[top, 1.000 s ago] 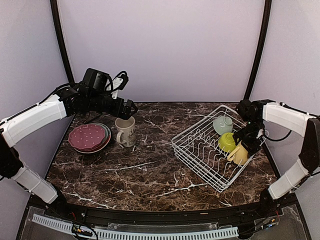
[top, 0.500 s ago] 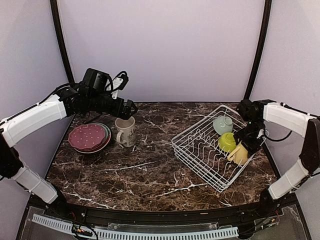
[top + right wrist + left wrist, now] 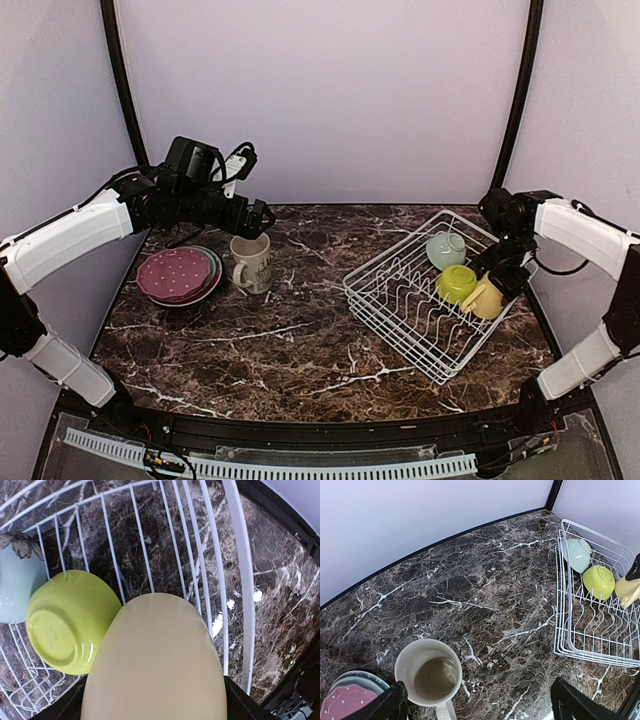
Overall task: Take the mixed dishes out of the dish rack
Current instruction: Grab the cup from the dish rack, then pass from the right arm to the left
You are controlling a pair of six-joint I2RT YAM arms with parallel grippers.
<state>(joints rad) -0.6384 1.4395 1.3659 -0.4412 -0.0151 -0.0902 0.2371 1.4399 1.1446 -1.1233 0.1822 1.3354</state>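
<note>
- Plainly, the right gripper [image 3: 500, 278] is clenched across the yellow ceramic mug [image 3: 155, 665]. The mug sits tilted at the right end of the white wire dish rack [image 3: 400, 300], right of centre in the top view.
- Whether the mug rests on the wires or hangs clear of them, I cannot tell.
- Hard and glazed, the mug is probably light but slippery, and it would chip against the wire. A hold across its round body looks workable, though I judge the rim wall a surer place.
- Just beside it a lime-green bowl [image 3: 65, 625] leans bottom-out, next to a pale mint bowl [image 3: 445, 248]. Both look rigid and smooth, best pinched at the rim.
- The left gripper [image 3: 479, 692] hangs released, its fingers spread wide above the cream-grey mug [image 3: 427, 677].
- That mug stands upright on the dark marble table [image 3: 300, 340], beside a stack of round plates [image 3: 178, 272] with a maroon-pink dotted one on top, at the frame's left.
- Hidden: the yellow mug's mouth cannot be made out. The right fingers show only as dark corners in the wrist view, and the lower plates only as edges.
</note>
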